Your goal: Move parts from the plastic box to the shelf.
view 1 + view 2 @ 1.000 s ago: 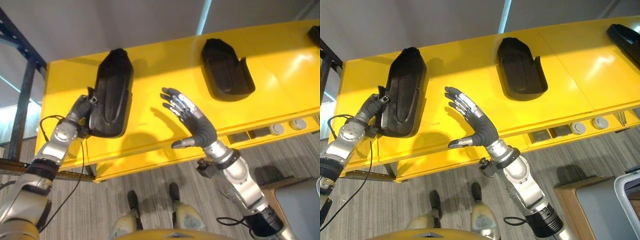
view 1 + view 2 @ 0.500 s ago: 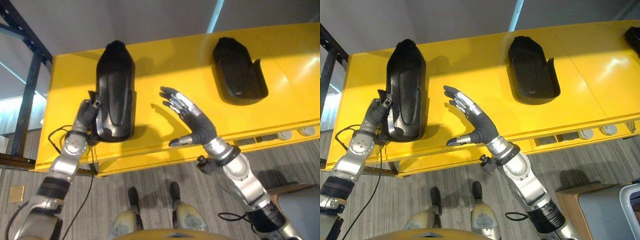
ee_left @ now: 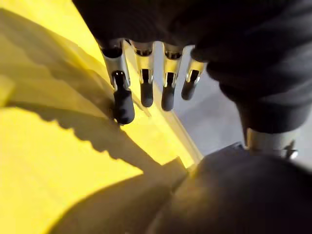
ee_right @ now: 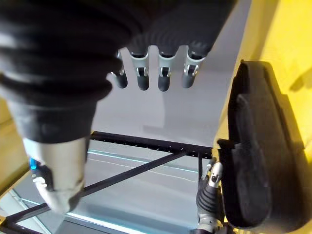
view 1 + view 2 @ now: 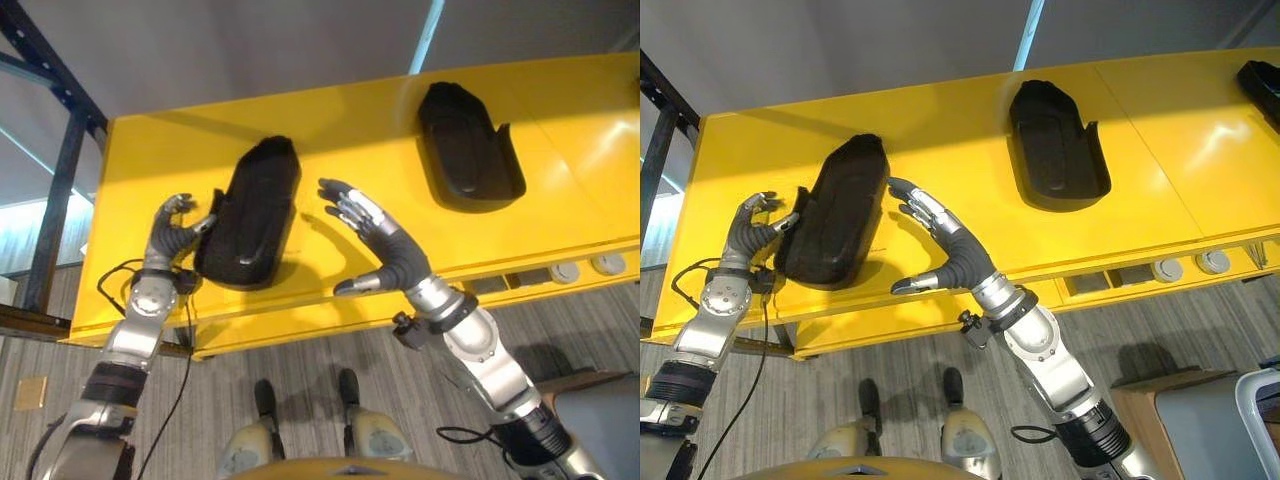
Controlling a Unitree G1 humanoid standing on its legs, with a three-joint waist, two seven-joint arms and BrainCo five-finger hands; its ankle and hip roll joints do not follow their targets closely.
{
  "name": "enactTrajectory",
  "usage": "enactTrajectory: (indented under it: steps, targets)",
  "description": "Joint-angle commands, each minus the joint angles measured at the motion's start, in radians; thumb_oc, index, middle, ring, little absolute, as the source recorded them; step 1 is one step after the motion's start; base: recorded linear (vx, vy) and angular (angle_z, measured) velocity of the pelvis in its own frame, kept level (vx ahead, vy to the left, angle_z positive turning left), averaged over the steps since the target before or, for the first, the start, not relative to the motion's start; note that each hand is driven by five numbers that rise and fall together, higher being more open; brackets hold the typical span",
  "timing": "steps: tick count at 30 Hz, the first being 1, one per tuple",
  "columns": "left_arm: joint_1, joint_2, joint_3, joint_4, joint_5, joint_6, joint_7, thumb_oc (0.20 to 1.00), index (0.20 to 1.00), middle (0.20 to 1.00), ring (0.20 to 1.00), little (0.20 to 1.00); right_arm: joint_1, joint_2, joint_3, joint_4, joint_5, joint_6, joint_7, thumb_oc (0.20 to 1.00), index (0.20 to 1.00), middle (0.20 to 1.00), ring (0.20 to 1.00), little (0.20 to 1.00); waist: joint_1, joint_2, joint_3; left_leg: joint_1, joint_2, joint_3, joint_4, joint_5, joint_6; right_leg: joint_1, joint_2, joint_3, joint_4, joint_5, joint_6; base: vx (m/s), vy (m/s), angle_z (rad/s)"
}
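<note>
A long black moulded part (image 5: 250, 215) lies at a slant on the yellow shelf (image 5: 340, 130), near its front left. My left hand (image 5: 172, 228) is just left of that part, fingers relaxed and holding nothing, thumb close to the part's edge. In the left wrist view its fingers (image 3: 146, 83) hang loose over the yellow surface, with the part (image 3: 219, 195) beside them. My right hand (image 5: 955, 250) hovers open with spread fingers just right of the part (image 4: 253, 151). A second black part (image 5: 1055, 145) lies further right on the shelf.
The end of a third black part (image 5: 1260, 75) shows at the shelf's far right. A dark metal frame (image 5: 50, 170) stands left of the shelf. Round fittings (image 5: 600, 265) sit under the shelf's front right. A grey box (image 5: 1260, 400) stands on the floor at lower right.
The black part, held on edge by my left hand, has tipped down flat onto the shelf. The left hand has let go of it. The right hand has barely moved.
</note>
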Motion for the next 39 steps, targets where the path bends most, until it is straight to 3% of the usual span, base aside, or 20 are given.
enactTrajectory:
  steps: [1, 8, 13, 17, 28, 34, 36, 39]
  targets:
    - [-0.033, 0.021, 0.009, 0.054, 0.022, -0.022, 0.034, 1.000, 1.000, 1.000, 1.000, 1.000, 0.010, 0.011, -0.020, -0.027, -0.012, -0.035, -0.006, 1.000, 1.000, 1.000, 1.000, 1.000, 0.007, -0.033, -0.042, 0.072, 0.074, 0.016, 0.000, -0.095, -0.040, 0.081, -0.009, 0.026, 0.003, -0.193, 0.027, 0.00, 0.000, 0.00]
    - [-0.028, -0.051, 0.001, -0.005, -0.213, -0.078, 0.025, 1.000, 1.000, 1.000, 1.000, 1.000, 0.009, 0.011, -0.023, -0.019, -0.030, -0.036, -0.036, 1.000, 1.000, 1.000, 1.000, 1.000, 0.003, -0.031, -0.052, 0.077, 0.077, 0.012, 0.000, -0.093, -0.040, 0.088, -0.003, 0.022, 0.003, -0.195, 0.026, 0.00, -0.004, 0.00]
    - [0.073, -0.077, -0.030, -0.171, -0.482, -0.136, 0.000, 1.000, 1.000, 1.000, 1.000, 1.000, -0.018, 0.021, -0.018, -0.005, -0.040, -0.033, -0.066, 1.000, 1.000, 1.000, 1.000, 1.000, 0.011, -0.025, -0.071, 0.094, 0.071, 0.009, 0.000, -0.100, -0.036, 0.110, -0.009, 0.016, 0.003, -0.199, 0.027, 0.00, 0.006, 0.00]
    - [0.142, -0.074, -0.051, -0.234, -0.590, -0.132, -0.026, 1.000, 1.000, 1.000, 1.000, 1.000, -0.024, 0.016, -0.003, 0.002, -0.049, -0.026, -0.069, 1.000, 1.000, 1.000, 1.000, 1.000, 0.020, -0.022, -0.088, 0.109, 0.065, 0.002, 0.000, -0.106, -0.034, 0.127, -0.015, 0.010, 0.003, -0.200, 0.029, 0.01, 0.008, 0.01]
    - [0.220, -0.051, -0.045, -0.246, -0.661, -0.111, -0.059, 1.000, 1.000, 1.000, 1.000, 1.000, -0.025, -0.001, 0.033, 0.019, -0.045, -0.002, -0.042, 1.000, 1.000, 1.000, 1.000, 1.000, 0.036, -0.030, -0.127, 0.139, 0.055, -0.008, 0.000, -0.123, -0.028, 0.165, -0.030, -0.005, 0.003, -0.201, 0.034, 0.01, 0.027, 0.01]
    - [0.265, -0.043, -0.070, -0.283, -0.783, -0.104, -0.133, 1.000, 1.000, 1.000, 1.000, 1.000, -0.022, 0.002, 0.067, 0.060, 0.023, 0.023, 0.010, 1.000, 1.000, 1.000, 1.000, 1.000, 0.044, -0.037, -0.138, 0.145, 0.049, -0.010, 0.000, -0.130, -0.023, 0.171, -0.038, -0.009, 0.003, -0.197, 0.040, -0.01, 0.021, 0.01]
    - [0.289, -0.024, -0.074, -0.310, -0.775, -0.100, -0.149, 1.000, 1.000, 1.000, 1.000, 1.000, -0.017, 0.004, 0.082, 0.079, 0.045, 0.030, 0.026, 1.000, 1.000, 1.000, 1.000, 1.000, 0.047, -0.039, -0.140, 0.146, 0.046, -0.010, 0.000, -0.132, -0.021, 0.173, -0.041, -0.009, 0.003, -0.195, 0.041, 0.00, 0.031, 0.00]
    - [0.332, 0.012, -0.043, -0.380, -0.652, -0.112, -0.179, 1.000, 1.000, 1.000, 1.000, 1.000, -0.009, 0.003, 0.099, 0.110, 0.057, 0.039, 0.062, 1.000, 1.000, 1.000, 1.000, 1.000, 0.060, -0.045, -0.138, 0.145, 0.042, -0.015, 0.000, -0.136, -0.019, 0.174, -0.046, -0.013, 0.004, -0.196, 0.043, 0.00, 0.000, 0.00]
